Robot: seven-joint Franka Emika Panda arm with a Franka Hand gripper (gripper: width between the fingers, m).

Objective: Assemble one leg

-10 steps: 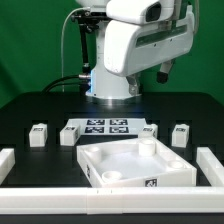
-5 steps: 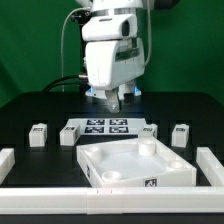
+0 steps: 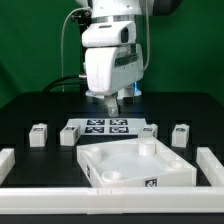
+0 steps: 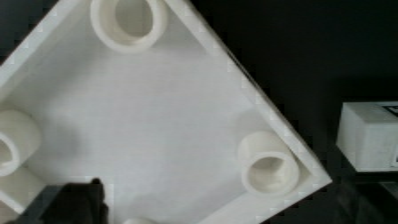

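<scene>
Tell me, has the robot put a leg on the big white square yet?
Not yet. Done: nothing that shows. Four legs sit loose on the table beside the panel, and the corner holes in view look empty. In hand: the claw hangs above the marker board with no leg in it. Left: grab one leg and fit it into a corner hole.

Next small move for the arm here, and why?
Probably slide the end effector over a leg, then lower. It hangs high above the table, apparently holding nothing. The wrist view is mostly panel, with a leg only at the edge. All four legs sit loose on the table.
</scene>
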